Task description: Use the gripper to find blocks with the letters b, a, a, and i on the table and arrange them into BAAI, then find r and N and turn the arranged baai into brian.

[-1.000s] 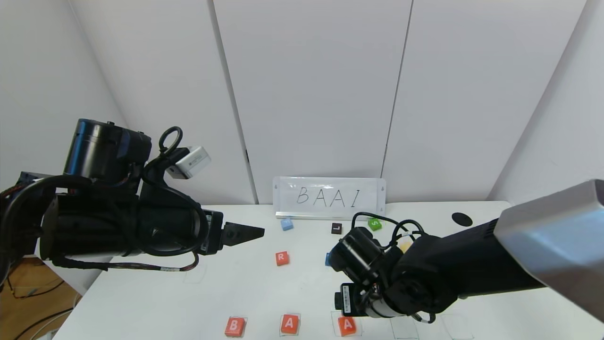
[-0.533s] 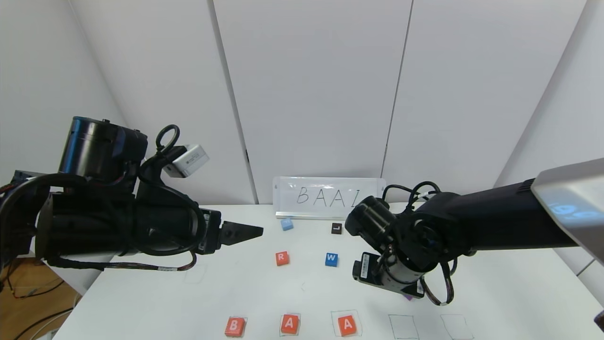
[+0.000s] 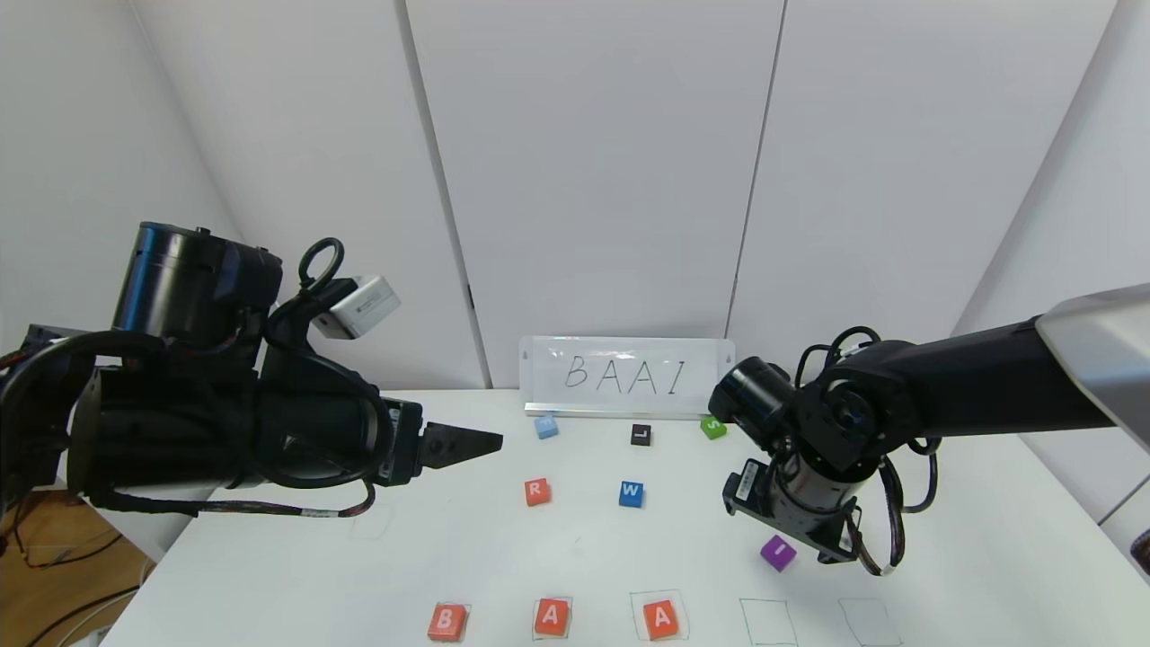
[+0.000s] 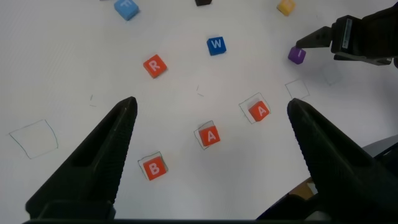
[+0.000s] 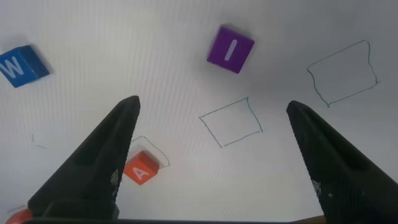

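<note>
Along the near edge of the large white table [image 3: 296, 575], three orange-red square blocks [image 3: 552, 617] reading B, A, A sit in a row, each on or beside a thin green drawn square. To their right, two green squares [image 3: 766, 622] hold nothing. Just beyond those lies the purple square I block [image 3: 778, 552], tilted. The right gripper [image 5: 214, 143] hangs above it with its black fingers spread wide, holding and touching nothing. Farther back, the orange-red R block [image 3: 537, 491] and a blue W block [image 3: 632, 493] sit mid-table. The left gripper [image 4: 211, 149] hovers at the table's left side, fingers wide apart and empty. Only the left wrist view shows a yellow block [image 4: 286, 7]; the head view alone shows the white BAAI sign [image 3: 626, 376] at the back.
</note>
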Action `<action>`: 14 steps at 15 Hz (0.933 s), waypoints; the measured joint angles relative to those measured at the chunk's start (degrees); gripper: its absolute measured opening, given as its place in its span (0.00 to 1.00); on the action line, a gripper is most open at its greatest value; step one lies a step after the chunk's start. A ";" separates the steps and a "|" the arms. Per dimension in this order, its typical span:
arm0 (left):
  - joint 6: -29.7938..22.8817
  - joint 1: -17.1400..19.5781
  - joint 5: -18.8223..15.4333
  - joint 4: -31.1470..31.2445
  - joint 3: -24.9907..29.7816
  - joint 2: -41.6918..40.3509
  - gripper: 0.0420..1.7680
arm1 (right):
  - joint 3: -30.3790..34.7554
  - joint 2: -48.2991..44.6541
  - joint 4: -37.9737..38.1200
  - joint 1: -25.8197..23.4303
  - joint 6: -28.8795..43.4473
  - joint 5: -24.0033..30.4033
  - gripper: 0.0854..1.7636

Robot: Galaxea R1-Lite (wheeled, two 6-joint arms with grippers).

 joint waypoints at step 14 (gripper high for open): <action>0.00 -0.05 0.00 -0.07 0.05 0.27 0.97 | 12.69 1.06 -15.08 -4.49 0.94 2.55 0.96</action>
